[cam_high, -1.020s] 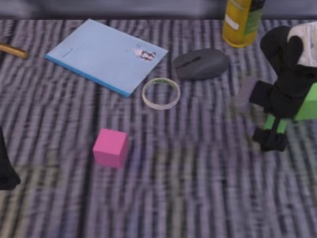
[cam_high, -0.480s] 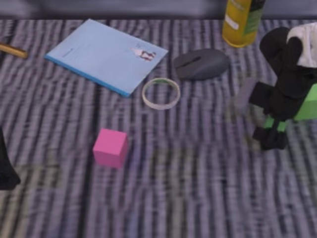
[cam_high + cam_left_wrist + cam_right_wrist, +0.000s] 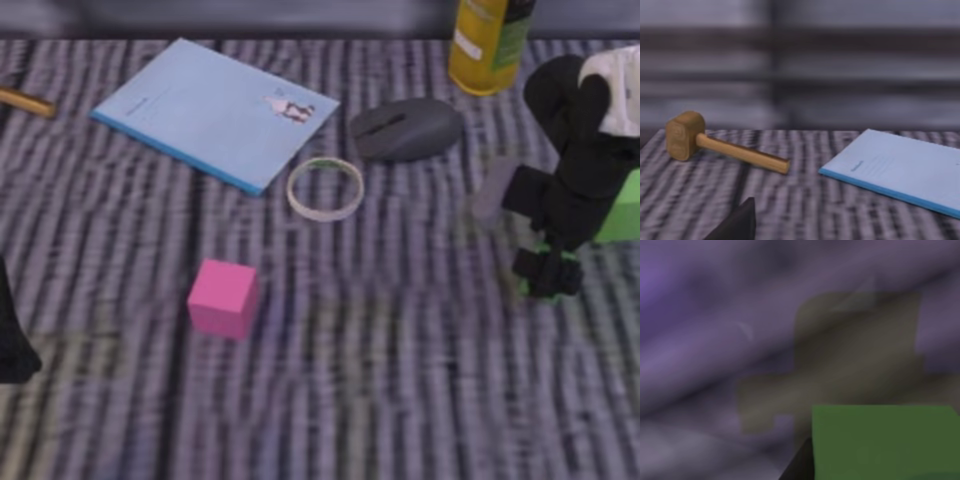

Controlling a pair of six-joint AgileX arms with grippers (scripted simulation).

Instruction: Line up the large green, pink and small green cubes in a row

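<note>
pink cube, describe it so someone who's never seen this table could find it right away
On the grey striped tablecloth, start at the light blue notebook towards the far left. The magenta-pink cube sits alone on bare cloth nearer the front, left of centre, below the white tape ring. It is the only pink thing there.

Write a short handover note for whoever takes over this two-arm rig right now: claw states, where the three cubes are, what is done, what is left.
Right claw: low at the table's right side, over the small dark green cube; grip unclear.
Left claw: parked at the left edge.
Large lime-green cube: far right, partly hidden behind the right arm.
Magenta-pink cube: alone, left of centre.
Done: no cubes lined up.
Left: bring all three into one row.
</note>
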